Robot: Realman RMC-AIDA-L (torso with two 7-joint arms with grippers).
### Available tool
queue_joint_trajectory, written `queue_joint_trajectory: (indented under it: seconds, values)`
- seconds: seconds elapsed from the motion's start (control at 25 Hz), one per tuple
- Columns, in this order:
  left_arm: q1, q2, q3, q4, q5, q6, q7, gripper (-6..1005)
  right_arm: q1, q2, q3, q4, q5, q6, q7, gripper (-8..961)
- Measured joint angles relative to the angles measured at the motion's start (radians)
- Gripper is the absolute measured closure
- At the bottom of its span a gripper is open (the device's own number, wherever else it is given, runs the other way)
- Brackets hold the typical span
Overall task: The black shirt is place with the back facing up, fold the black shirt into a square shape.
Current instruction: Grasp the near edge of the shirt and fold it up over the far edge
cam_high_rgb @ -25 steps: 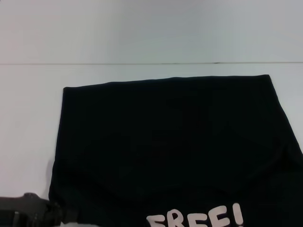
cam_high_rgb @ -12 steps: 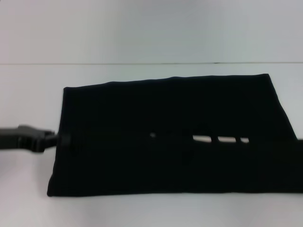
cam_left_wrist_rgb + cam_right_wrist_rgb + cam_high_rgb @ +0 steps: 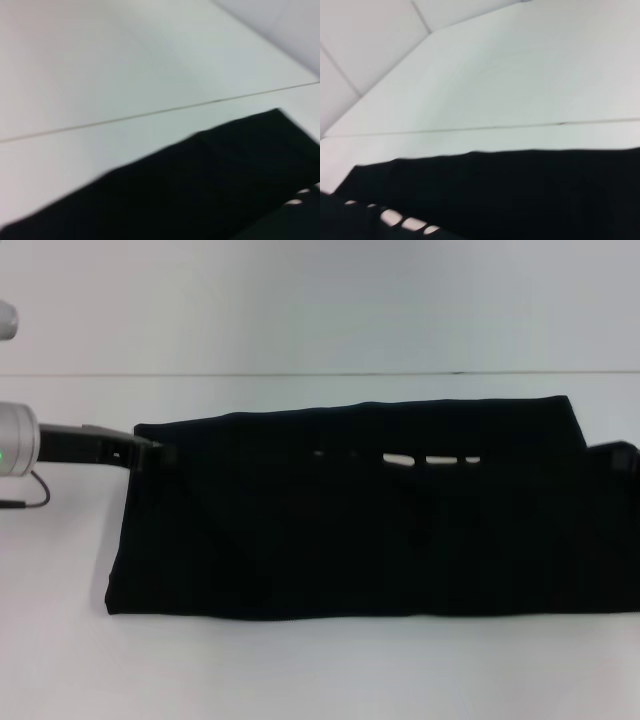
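The black shirt lies on the white table, folded over on itself into a wide band. Slivers of white print show along the folded layer's edge near the far side. My left gripper is at the shirt's far left corner, shut on the fabric edge. My right gripper shows only as a dark tip at the far right corner, holding the same layer. The shirt also fills the lower part of the left wrist view and the right wrist view.
The white table runs in front of and beside the shirt. A seam crosses it just beyond the shirt, and its back edge meets a pale wall further back. A thin cable hangs by the left arm.
Both grippers have carried the shirt's near layer away from me to the far edge. The printed side has folded under, and only slivers of the letters show now.
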Motion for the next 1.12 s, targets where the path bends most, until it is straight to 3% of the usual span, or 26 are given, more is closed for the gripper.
queue_joint_trajectory:
  seconds: [0.12,0.48,0.88,1.12]
  values:
    - [-0.023,0.0,0.058,-0.003,0.018,-0.092,-0.033,982,0.044,0.0,-0.028,0.032,0.0,0.102,0.029,919]
    - [-0.064,0.001,0.096,-0.064,0.055,-0.258,-0.045,982,0.151,0.003,-0.07,0.139,0.006,0.391,0.03,919]
    - [-0.105,0.002,0.111,-0.101,0.057,-0.346,-0.046,982,0.222,0.021,-0.119,0.163,0.006,0.552,0.028,920]
    - [-0.112,0.008,0.112,-0.103,0.057,-0.368,-0.055,981,0.244,0.019,-0.121,0.163,0.006,0.58,0.026,920]
